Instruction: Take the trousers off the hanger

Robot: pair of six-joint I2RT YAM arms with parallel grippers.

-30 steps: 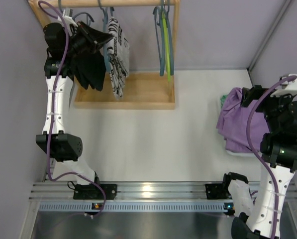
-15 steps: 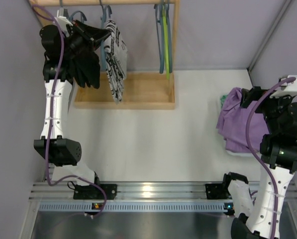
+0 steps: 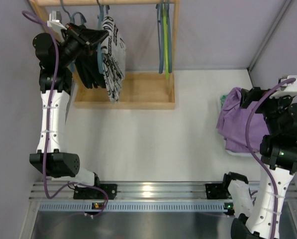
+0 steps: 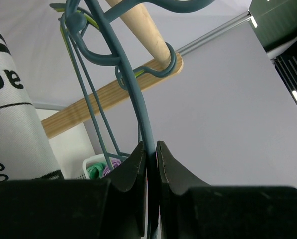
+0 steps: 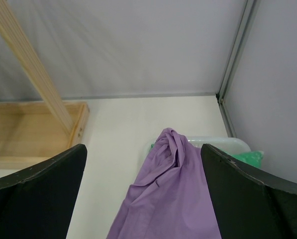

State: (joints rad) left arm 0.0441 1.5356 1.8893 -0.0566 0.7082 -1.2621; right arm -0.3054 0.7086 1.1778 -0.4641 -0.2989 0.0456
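Note:
My left gripper is up at the wooden rail, shut on the wire of a blue hanger. In the left wrist view the fingers pinch that wire just below its hook. The black trousers hang under the gripper. The white trousers with black print hang beside them and also show in the left wrist view. The purple trousers lie heaped at the right over a basket. My right gripper is open and empty above the purple trousers.
The wooden rack base sits at the back left. Empty blue and green hangers hang at the rail's right end. A white basket holding green mottled cloth stands by the right wall. Grey walls close in the sides.
My left arm has risen and drawn back to the left with the hanger; the black trousers and the printed ones swung slightly. The right arm has not moved.

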